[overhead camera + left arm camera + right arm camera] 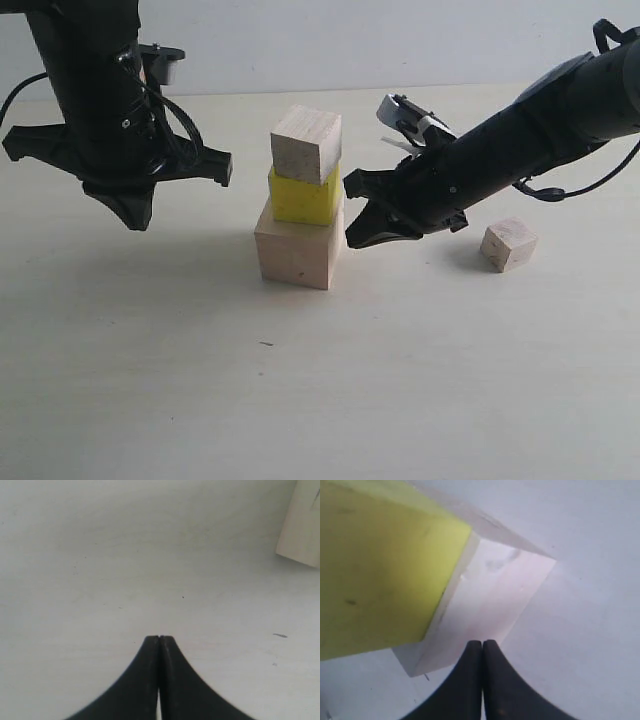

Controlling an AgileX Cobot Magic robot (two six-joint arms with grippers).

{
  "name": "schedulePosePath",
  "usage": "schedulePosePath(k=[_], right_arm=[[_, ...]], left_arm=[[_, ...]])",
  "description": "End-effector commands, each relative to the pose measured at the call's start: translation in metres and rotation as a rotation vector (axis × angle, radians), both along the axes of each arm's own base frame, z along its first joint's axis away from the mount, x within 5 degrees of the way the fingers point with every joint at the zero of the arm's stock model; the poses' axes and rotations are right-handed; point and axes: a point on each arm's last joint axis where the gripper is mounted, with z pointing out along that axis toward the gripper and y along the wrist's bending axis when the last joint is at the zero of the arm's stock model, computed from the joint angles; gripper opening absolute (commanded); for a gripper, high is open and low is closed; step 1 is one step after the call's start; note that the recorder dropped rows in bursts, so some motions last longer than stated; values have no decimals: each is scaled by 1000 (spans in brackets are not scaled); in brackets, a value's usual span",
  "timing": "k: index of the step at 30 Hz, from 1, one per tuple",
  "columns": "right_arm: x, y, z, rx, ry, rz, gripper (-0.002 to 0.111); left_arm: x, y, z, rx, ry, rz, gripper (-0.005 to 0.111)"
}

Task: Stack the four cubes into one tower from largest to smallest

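Standing on the desk (300,400) is a three-high tower (297,232): large pale wood cube (298,255) at the bottom, yellow cube (303,198) on it, a small pale wood cube (305,143) on top. The other small pale wood cube (508,244) lies alone on the desk off to the right. Right jaws are pressed shut, empty, just beside the large cube's right face; left jaws, also shut and empty, hang left of the tower.

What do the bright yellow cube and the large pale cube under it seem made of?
Large pale cube: likely bare light wood, matte, with faint grain on its faces. Bright yellow cube: evenly coloured and matte; painted wood or foam, I cannot tell which.
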Motion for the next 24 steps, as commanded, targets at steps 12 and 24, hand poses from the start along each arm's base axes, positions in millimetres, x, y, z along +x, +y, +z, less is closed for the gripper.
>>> schedulePosePath(k=[12, 24], right_arm=[[33, 4, 8, -14, -92, -50, 0], [39, 5, 7, -12, -108, -53, 0]], left_arm=[[-2, 0, 2, -21, 10, -13, 0], [-2, 0, 2, -21, 10, -19, 0]])
